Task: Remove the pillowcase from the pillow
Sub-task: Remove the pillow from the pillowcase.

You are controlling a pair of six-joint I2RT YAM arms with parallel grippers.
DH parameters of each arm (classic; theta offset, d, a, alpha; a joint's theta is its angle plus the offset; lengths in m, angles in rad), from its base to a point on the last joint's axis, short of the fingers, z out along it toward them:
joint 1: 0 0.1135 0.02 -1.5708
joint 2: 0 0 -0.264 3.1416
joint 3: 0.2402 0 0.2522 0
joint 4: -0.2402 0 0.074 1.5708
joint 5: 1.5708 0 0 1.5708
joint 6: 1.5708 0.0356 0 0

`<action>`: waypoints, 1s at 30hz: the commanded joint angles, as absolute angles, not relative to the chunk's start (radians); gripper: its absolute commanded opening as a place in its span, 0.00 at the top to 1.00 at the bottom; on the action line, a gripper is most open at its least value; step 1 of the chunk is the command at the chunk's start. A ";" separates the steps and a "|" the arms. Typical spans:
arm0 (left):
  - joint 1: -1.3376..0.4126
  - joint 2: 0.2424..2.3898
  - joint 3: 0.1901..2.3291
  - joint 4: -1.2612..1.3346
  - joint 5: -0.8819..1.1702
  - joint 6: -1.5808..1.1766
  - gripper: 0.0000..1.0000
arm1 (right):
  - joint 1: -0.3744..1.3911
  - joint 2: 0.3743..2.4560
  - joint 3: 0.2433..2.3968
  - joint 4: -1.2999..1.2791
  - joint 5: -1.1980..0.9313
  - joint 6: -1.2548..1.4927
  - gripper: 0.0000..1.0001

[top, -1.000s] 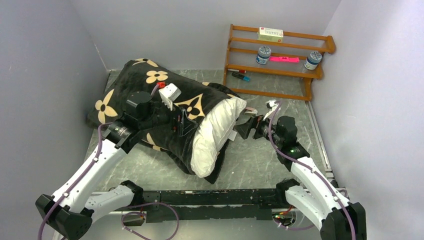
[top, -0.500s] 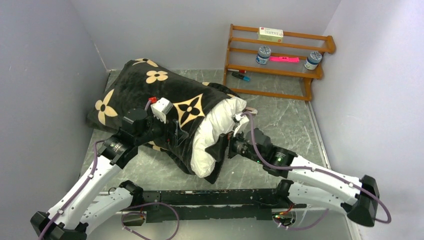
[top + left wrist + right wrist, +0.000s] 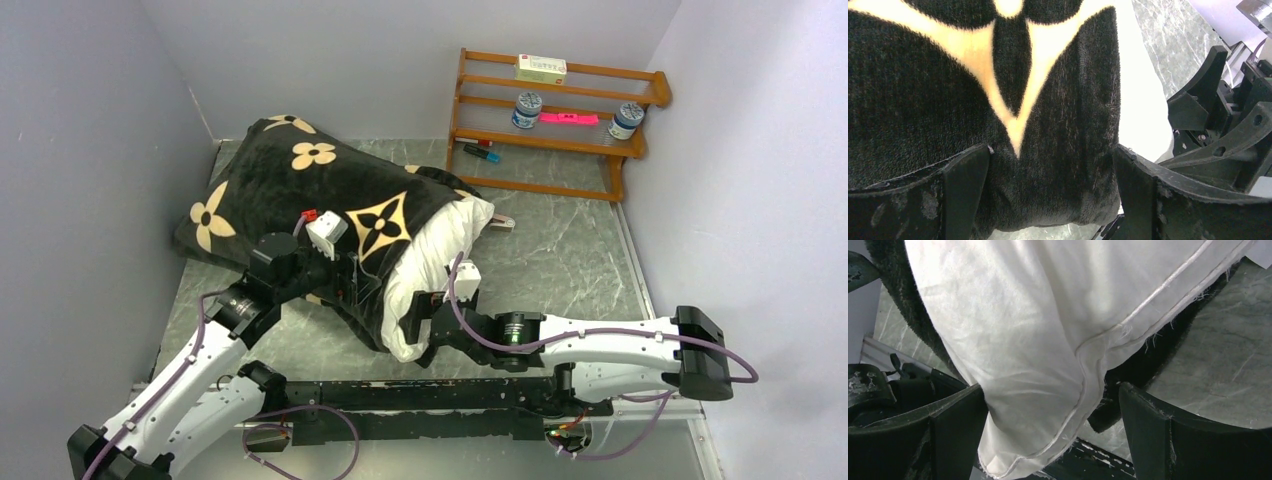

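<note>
The grey stone-look table top (image 3: 570, 270) holds everything. On it, toward the back left, lies the big plump white pillow (image 3: 432, 262). Most of it is inside the black fluffy pillowcase with tan flowers and stars (image 3: 290, 185). Only the white end pokes out of the open mouth, facing right. So the cover is mostly on, and the job looks like it is nearly done.

The two arms come at that open end from both sides. I think that is so one can hold while the other pulls. The left gripper (image 3: 1048, 175) is spread wide, and the black edge of the pillowcase fills the gap between its two fingers. The right gripper (image 3: 1053, 420) is spread wide too, with the pillow's white bottom corner hanging between its fingers. Neither one is pinching anything yet. Both seem ready to: the left on the cover, the right on the pillow.
</note>
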State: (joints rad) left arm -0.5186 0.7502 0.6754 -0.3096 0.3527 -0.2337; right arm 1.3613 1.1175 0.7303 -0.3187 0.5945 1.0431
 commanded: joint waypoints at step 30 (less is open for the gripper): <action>-0.523 0.864 0.811 -0.322 0.479 -0.269 0.03 | 0.734 1.220 0.832 0.286 -0.071 0.674 1.00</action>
State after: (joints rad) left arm -0.5179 0.8803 0.7921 -0.2619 0.4046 -0.2115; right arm 0.7948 1.2121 0.6853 0.1574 -0.1226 0.7551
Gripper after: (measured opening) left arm 0.964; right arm 0.066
